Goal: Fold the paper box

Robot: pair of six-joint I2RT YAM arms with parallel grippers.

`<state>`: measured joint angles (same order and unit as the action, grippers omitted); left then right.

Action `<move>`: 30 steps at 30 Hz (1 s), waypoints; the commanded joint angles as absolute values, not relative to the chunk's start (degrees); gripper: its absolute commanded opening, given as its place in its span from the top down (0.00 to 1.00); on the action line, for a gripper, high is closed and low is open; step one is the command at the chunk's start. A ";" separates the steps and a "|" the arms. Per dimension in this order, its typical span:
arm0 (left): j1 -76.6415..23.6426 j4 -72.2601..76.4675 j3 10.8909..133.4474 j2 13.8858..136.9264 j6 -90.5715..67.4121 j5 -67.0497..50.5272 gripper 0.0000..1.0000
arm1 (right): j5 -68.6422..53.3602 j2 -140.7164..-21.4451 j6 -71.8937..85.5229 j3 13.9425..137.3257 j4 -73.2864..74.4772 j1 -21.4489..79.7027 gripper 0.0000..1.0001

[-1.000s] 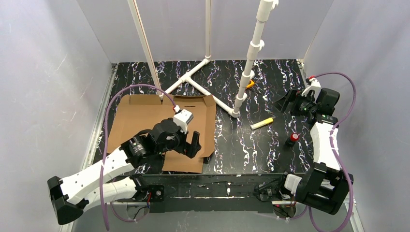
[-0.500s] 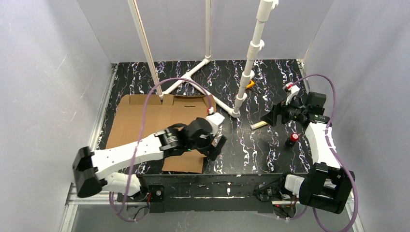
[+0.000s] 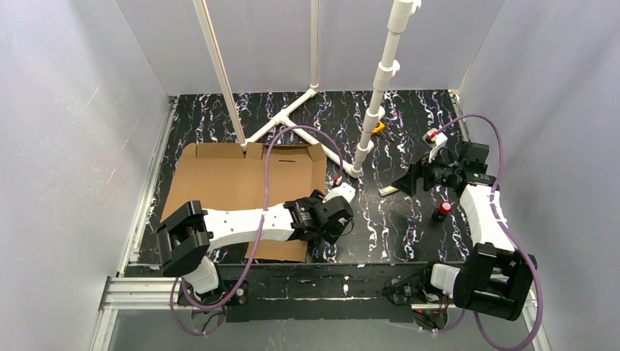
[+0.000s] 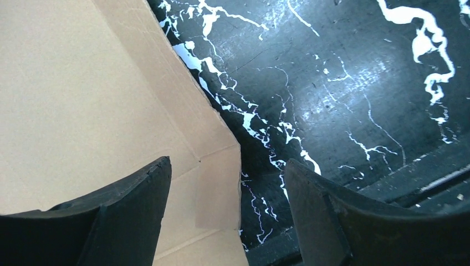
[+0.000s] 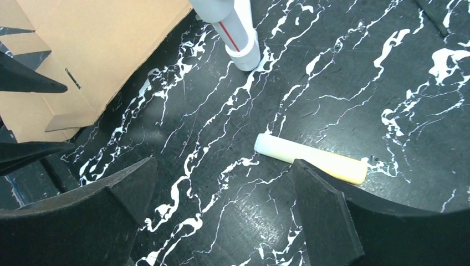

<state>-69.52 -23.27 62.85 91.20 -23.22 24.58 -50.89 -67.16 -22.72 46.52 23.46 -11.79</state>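
A plain brown corrugated cardboard paper box [image 3: 234,183] lies unfolded and flat on the left half of the black, white-veined worktop [image 3: 409,117]. Its far edge sits at the foot of a white plastic pipe frame [image 3: 292,121].

The left pincer [image 4: 227,166] is spread over the sheet's near right corner, one finger above cardboard and one above bare worktop, pinching nothing. The right pincer [image 5: 224,163] is spread and empty above a pale cylindrical stick [image 5: 310,158].

Risk: if the left fingers close without getting under the edge, they would probably push the sheet sideways or crease the corner.

Room is tight at the left wall, the front edge and the pipes. The centre lies open.
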 commanded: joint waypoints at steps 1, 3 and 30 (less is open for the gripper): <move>-71.57 -22.83 62.24 92.20 -24.50 32.27 0.29 | -53.30 -67.71 -22.30 45.89 22.08 -11.21 0.00; -72.20 -22.85 62.22 92.69 -24.35 32.61 0.32 | -53.58 -67.92 -22.16 45.81 22.06 -10.87 0.00; -81.90 -12.47 59.40 92.07 -17.33 46.80 1.00 | -56.91 -69.61 13.69 31.14 -10.65 -0.19 0.00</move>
